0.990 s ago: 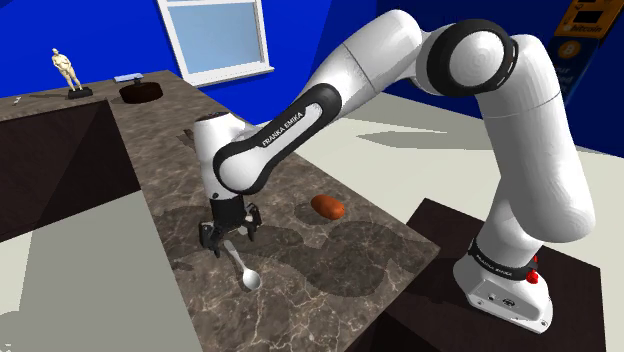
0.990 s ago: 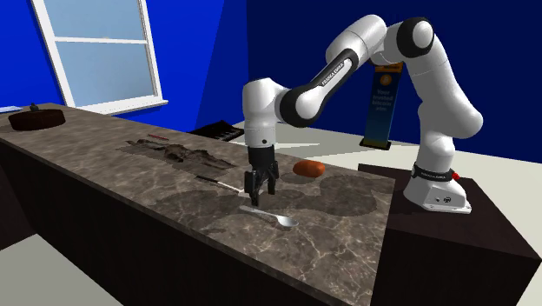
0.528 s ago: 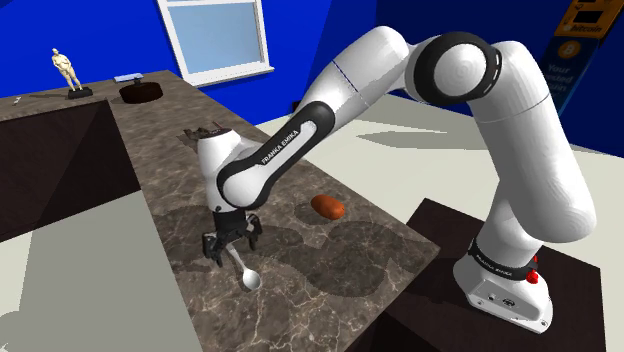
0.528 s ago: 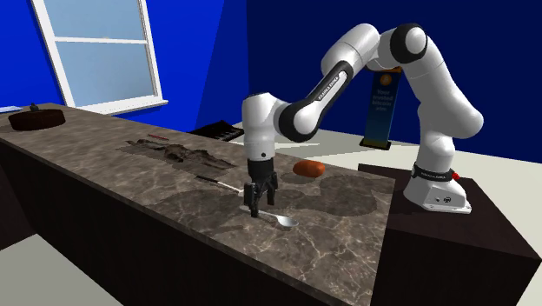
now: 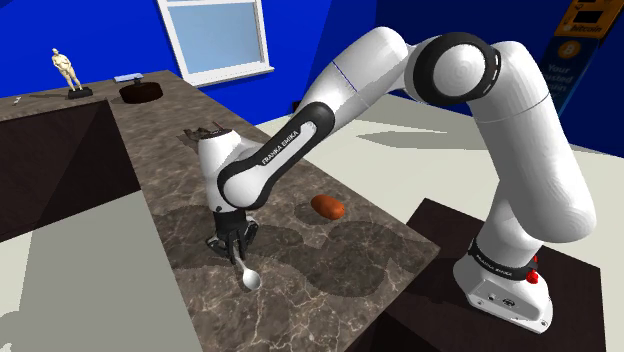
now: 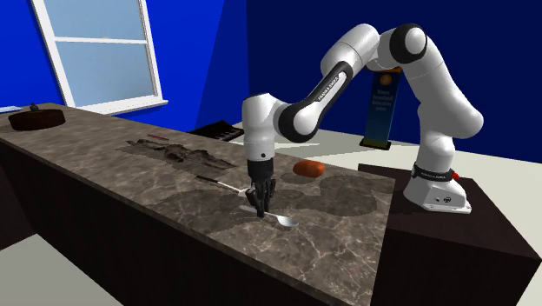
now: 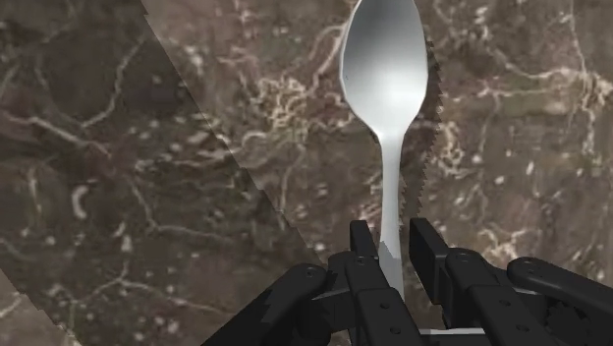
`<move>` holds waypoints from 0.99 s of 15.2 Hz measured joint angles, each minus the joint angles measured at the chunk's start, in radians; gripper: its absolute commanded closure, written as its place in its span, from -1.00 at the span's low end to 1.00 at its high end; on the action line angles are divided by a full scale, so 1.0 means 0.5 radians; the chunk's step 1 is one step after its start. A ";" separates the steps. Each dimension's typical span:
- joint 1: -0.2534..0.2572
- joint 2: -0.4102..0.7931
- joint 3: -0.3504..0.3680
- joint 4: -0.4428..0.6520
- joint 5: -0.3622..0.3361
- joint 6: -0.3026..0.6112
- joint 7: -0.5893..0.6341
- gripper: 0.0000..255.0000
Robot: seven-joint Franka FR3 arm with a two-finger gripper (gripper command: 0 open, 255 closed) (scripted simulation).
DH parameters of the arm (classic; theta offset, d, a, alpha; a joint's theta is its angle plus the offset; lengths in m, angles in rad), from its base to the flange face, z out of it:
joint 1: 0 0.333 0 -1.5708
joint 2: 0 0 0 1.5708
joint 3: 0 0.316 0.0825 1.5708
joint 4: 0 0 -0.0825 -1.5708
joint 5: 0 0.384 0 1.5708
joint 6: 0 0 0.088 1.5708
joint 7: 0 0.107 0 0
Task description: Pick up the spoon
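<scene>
1. The end effector (image 5: 232,243) (image 6: 260,206) points straight down at the marble desk (image 5: 310,295) (image 6: 347,236), its tips at the surface.
2. In the wrist view the two black fingers (image 7: 362,244) stand close together, one on each side of the spoon's thin handle. They are closing around it near its end but do not grip it yet.
3. The spoon (image 5: 251,280) (image 6: 283,221) (image 7: 385,69) is plain silver-grey and lies flat on the desk. Its handle runs up between the fingers and its bowl stretches away beyond the fingertips, hollow side up.
4. A reddish-brown oval lump (image 5: 328,207) (image 6: 308,168) rests on the desk, apart from the end effector on the side toward the robot's stand (image 5: 440,235).
5. A thin pale utensil (image 6: 221,183) lies just beside the end effector on the side away from the stand. I cannot tell what kind it is.
6. Farther off on that same side is a low dark heap (image 6: 178,153), and well beyond it a dark round bowl (image 5: 141,92) (image 6: 38,117).
7. A small pale statuette (image 5: 67,70) stands far from the end effector, near that bowl.
8. A window (image 5: 215,35) (image 6: 100,52) sits in the blue wall behind the far end of the desk.
</scene>
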 measured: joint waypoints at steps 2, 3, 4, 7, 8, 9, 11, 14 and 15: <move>0.000 0.001 0.000 0.002 0.000 -0.002 0.000 1.00; 0.000 0.000 0.000 0.000 0.000 0.000 0.001 1.00; -0.002 -0.008 0.003 -0.002 0.003 -0.007 0.000 1.00; -0.006 -0.042 0.012 0.012 0.013 -0.056 0.003 1.00; -0.011 -0.060 0.017 0.012 0.019 -0.074 0.001 1.00; -0.015 -0.076 0.020 0.013 0.023 -0.090 0.001 1.00; -0.022 -0.109 0.028 0.019 0.033 -0.127 0.001 1.00; -0.028 -0.153 0.039 0.041 0.046 -0.190 0.005 1.00; -0.028 -0.166 0.042 0.048 0.050 -0.209 0.008 1.00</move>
